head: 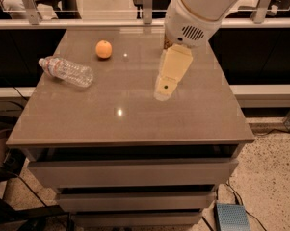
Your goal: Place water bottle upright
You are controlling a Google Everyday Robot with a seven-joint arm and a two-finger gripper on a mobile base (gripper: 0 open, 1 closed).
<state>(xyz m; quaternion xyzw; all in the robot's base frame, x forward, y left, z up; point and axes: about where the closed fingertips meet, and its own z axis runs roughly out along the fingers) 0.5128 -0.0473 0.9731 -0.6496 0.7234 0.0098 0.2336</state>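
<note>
Near worktop [135, 124] left edge: one water bottle [67, 71] lying, well left of claw [164, 89] | claw mid-worktop, grip state cannot tell | one orange [104, 49]

Warm, rather dim indoor light falls from above and leaves small bright glints on the glossy table [86, 121]. The gripper [164, 88] hangs over the table's middle right, its pale casing brightly lit. The recess under the tabletop lies in deep shadow.

Arm [202, 8] of gripper [164, 87] over table [111, 124], cut off at top edge.
</note>
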